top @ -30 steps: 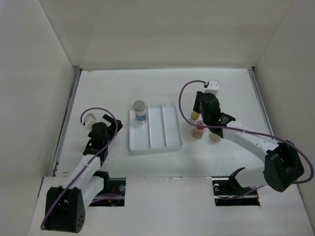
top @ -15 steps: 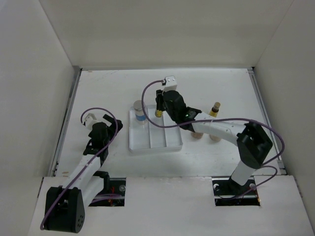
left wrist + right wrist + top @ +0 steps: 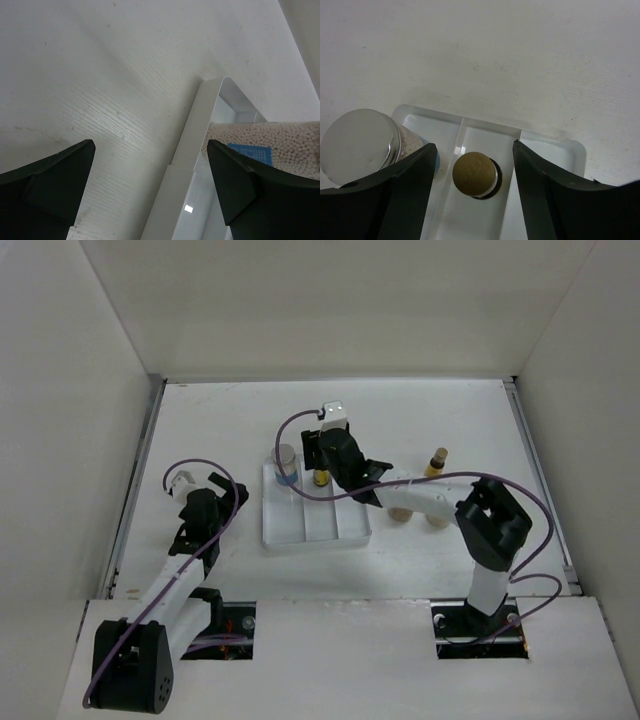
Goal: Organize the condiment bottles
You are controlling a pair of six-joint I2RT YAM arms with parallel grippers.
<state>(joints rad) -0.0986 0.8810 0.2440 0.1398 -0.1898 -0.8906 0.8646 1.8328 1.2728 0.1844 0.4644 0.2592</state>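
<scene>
My right gripper [image 3: 318, 462] [image 3: 474, 145] hangs open over the white tray [image 3: 315, 540] [image 3: 550, 137]. A slim dark tan-capped bottle [image 3: 321, 478] [image 3: 474, 175] stands upright in the middle compartment between its spread fingers, touching neither. The grey-lidded, blue-labelled jar [image 3: 286, 465] [image 3: 360, 145] [image 3: 265, 145] stands in the left compartment. A second slim bottle [image 3: 437, 461] stands on the table to the right. Two squat bottles [image 3: 401, 512] [image 3: 438, 519] sit partly hidden under the right forearm. My left gripper [image 3: 212, 502] [image 3: 150, 145] is open and holds nothing, just left of the tray.
The tray's right compartment [image 3: 352, 502] holds nothing. White walls close the table on the left, back and right. The right arm's purple cable [image 3: 300, 425] loops above the tray's far edge.
My right gripper carried the slim bottle leftward from the right side of the table into the tray's middle compartment and opened off it. The left arm has not moved.
</scene>
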